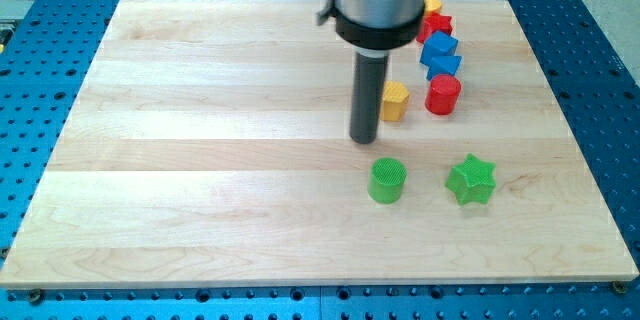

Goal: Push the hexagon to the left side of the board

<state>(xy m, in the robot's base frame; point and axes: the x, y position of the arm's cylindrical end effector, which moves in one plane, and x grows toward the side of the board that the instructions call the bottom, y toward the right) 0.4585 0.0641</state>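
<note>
A yellow hexagon block [396,101] sits on the wooden board [200,160], right of centre. My tip [364,140] is down on the board just left of and slightly below the hexagon, very close to it; I cannot tell whether they touch. The rod partly hides the hexagon's left edge. The arm's grey body hangs over the top middle of the board.
A red cylinder [443,94] stands right of the hexagon. Above it are a blue block [440,57], a red star [435,26] and a yellow block [431,4]. A green cylinder [387,180] and a green star [471,180] lie below.
</note>
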